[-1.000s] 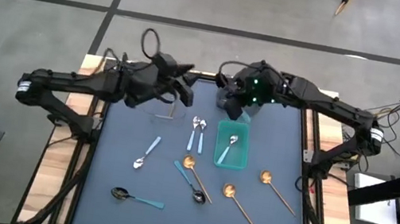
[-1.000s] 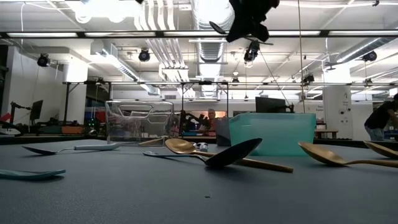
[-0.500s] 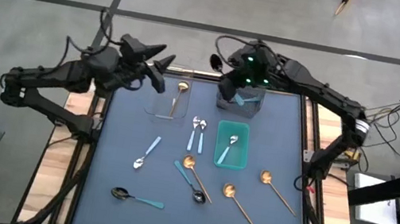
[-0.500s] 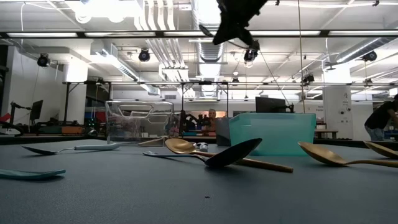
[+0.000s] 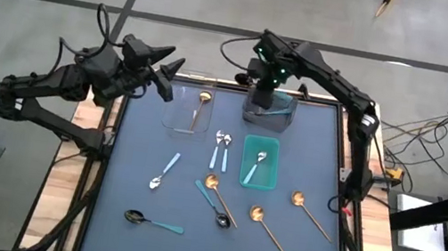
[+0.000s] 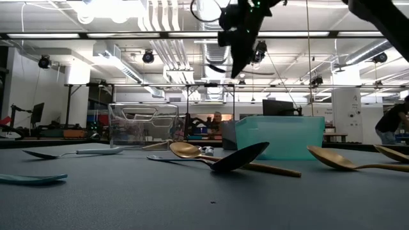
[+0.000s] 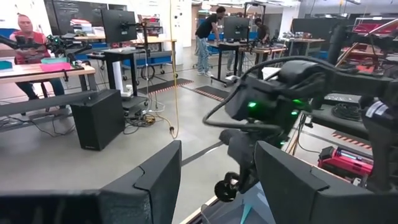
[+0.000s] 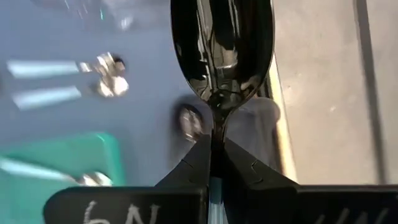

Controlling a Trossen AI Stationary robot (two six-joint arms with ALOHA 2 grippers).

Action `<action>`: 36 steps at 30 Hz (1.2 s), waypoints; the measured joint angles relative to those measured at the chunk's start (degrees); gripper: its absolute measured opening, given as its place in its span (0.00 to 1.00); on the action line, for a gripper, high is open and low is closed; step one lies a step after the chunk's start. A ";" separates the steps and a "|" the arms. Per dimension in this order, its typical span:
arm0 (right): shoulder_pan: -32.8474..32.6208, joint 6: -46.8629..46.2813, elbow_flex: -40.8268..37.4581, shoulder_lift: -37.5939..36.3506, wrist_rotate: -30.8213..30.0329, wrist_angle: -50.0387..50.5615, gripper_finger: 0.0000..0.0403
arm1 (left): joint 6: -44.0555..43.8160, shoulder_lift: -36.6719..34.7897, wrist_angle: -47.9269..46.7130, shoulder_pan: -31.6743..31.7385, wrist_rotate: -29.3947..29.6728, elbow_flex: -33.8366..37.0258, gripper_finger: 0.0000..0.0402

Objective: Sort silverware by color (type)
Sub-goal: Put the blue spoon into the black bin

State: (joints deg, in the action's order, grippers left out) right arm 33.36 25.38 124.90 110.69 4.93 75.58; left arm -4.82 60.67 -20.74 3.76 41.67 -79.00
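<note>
dark-bowled spoon point(image 8: 222, 46) — pinched in right gripper point(image 8: 214, 155) | left gripper point(image 7: 214, 180) — fingers spread, holding nothing

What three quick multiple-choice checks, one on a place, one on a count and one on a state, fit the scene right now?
1. The gold spoon that is already binned lies in:
A. the clear bin
B. a red tray
C. a cardboard box

2. Gold spoons lying loose on the table:
A. one
B. three
C. six

3. The right gripper is:
A. open and empty
B. shut on a dark spoon
C. shut on a fork

Answers:
1. A, the high view shows it inside the clear walls.
2. B, three lie on the near half of the table.
3. B, the right wrist view shows the fingers pinching the spoon's neck.
</note>
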 joint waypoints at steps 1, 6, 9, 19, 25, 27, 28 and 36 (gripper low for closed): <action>0.57 3.51 0.07 0.45 0.02 0.39 0.02 | -0.05 0.08 -0.01 0.09 0.00 0.02 0.47; 2.44 23.21 -0.74 1.67 -0.09 2.63 0.02 | -0.15 0.83 0.36 0.48 4.12 0.04 0.47; 3.28 31.28 -1.71 2.32 0.04 4.54 0.02 | -0.17 0.85 0.61 0.56 7.90 0.04 0.47; 8.94 36.38 -6.94 4.66 5.72 5.28 0.02 | -0.45 1.24 2.03 4.80 9.86 0.04 0.46; 10.61 36.20 -9.21 4.93 10.17 1.16 0.02 | -0.84 2.10 2.08 7.46 9.86 0.04 0.45; 10.96 34.82 -10.07 4.93 13.50 0.08 0.02 | -1.33 2.43 2.06 8.10 9.86 0.04 0.44; 11.04 33.88 -10.56 4.93 15.17 -0.73 0.02 | -1.67 2.57 2.06 8.38 9.86 0.04 0.44; 11.20 32.18 -15.95 4.93 17.58 -4.66 0.02 | -1.70 3.38 1.88 9.43 9.86 0.04 0.42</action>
State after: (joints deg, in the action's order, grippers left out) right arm 44.56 57.56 108.95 115.61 22.50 70.93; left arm -6.52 64.05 -18.86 13.19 51.53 -78.96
